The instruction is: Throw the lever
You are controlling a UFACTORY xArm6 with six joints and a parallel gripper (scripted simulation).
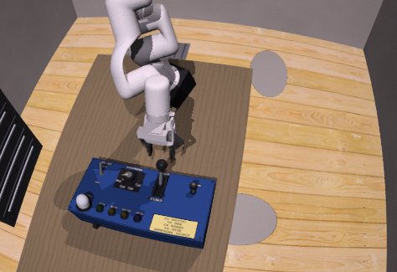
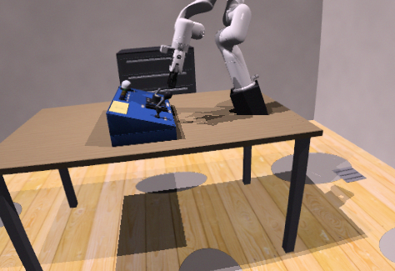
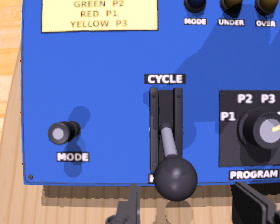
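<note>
A blue console [image 1: 142,202] sits on the brown table; it also shows in the exterior view [image 2: 142,116] and fills the wrist view [image 3: 141,90]. Its lever, a grey stem with a black ball knob [image 3: 175,179], stands in a black slot [image 3: 165,130] and leans to the end away from the CYCLE label [image 3: 164,79]. The knob also shows in the top view [image 1: 162,165]. My gripper [image 1: 161,151] is open and empty, hovering just above and behind the knob toward the arm's base. Its fingertips show at the bottom of the wrist view [image 3: 188,210], either side of the knob.
The panel also carries a MODE toggle [image 3: 61,132], a PROGRAM dial [image 3: 263,131], a row of round buttons [image 1: 119,212], a white bulb [image 1: 83,201], a small lever [image 1: 101,171] and a yellow legend plate [image 1: 173,226]. A black cabinet [image 2: 156,70] stands behind the table.
</note>
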